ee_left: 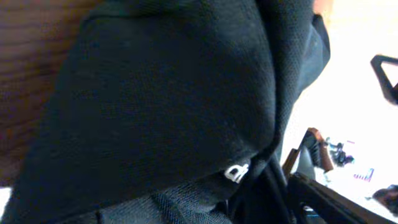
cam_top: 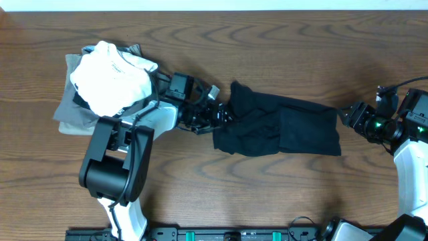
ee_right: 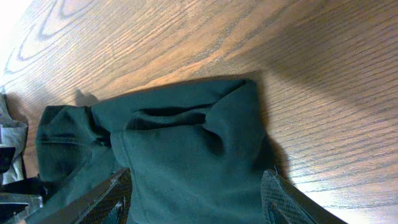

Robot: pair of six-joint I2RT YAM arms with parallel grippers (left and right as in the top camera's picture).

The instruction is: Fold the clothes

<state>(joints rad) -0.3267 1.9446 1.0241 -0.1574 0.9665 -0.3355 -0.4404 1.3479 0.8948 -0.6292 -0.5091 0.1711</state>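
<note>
Looking down on the dark brown wooden table (cam_top: 200,40), I see broad, swirling grain across the whole top. A pale strip (cam_top: 214,3) of the room runs along the twelve o'clock edge. From my left wrist the room past the table is washed out by bright light, and the shapes there are too blurred to name.

The black cloth polo shirt (cam_top: 281,130) lies bunched into a long, uneven band at the middle of the table, stretching toward three o'clock. Small white lettering (ee_left: 236,172) shows on it close to my left wrist camera.

At ten o'clock sits a heap of other clothes: a crumpled white garment (cam_top: 110,77) on top of flat grey garments (cam_top: 67,114). My left arm (cam_top: 117,161) rises at eight o'clock and reaches past the heap's lower edge, so the heap sits right beside my forearm.

My left gripper (cam_top: 221,115) is at the shirt's nine o'clock end, right against the cloth. Black fabric fills nearly all of its camera, but its jaws stand wide apart and hold nothing yet.

My right gripper (cam_top: 344,115) is at the shirt's three o'clock end, just at the edge. Its dark fingers (ee_right: 106,199) stand wide apart with the cloth lying between and below them, clamping nothing.
</note>
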